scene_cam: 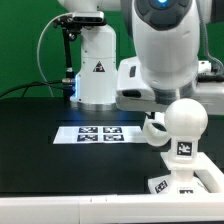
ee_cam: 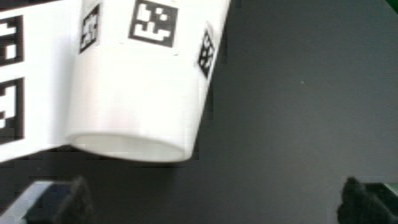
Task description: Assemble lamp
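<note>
The white tapered shade (ee_cam: 143,80) lies on its side on the black table, with square tags on its wall and its open rim turned toward my gripper. My gripper (ee_cam: 214,205) is open wide and empty, with one dark fingertip (ee_cam: 54,200) on each side, clear of the shade. In the exterior view the shade (scene_cam: 152,130) lies under my hand, at the marker board's right end. The round bulb (scene_cam: 183,122) stands upright on the angular base block (scene_cam: 187,180) at the exterior view's lower right.
The marker board (scene_cam: 95,133) lies flat in the middle of the table, and its tags show beside the shade in the wrist view (ee_cam: 9,70). The robot's white pedestal (scene_cam: 97,70) stands behind it. The table's pale front edge (scene_cam: 60,208) runs along the bottom.
</note>
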You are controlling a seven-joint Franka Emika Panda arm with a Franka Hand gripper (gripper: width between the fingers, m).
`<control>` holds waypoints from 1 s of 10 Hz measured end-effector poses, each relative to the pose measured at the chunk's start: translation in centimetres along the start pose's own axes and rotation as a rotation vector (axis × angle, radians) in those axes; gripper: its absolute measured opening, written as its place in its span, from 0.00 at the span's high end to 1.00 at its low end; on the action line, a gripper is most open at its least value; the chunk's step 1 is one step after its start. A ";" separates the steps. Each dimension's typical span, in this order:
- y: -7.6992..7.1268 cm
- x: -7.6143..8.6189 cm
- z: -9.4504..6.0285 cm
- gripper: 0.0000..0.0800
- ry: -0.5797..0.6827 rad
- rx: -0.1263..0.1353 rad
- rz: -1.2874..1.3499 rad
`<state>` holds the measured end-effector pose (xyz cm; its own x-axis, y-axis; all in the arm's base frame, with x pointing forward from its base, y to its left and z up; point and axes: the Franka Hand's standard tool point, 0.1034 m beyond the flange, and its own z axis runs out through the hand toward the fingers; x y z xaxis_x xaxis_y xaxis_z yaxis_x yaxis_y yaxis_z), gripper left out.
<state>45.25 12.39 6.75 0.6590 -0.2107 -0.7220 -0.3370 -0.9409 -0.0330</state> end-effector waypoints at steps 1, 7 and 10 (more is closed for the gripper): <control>0.1 0.1 -0.1 0.13 0.002 0.002 0.001; -0.2 0.2 2.5 0.13 0.012 -0.005 -0.002; -0.2 0.2 2.7 0.13 0.013 -0.008 0.006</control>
<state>43.62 13.28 4.75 0.6653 -0.2200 -0.7134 -0.3357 -0.9417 -0.0227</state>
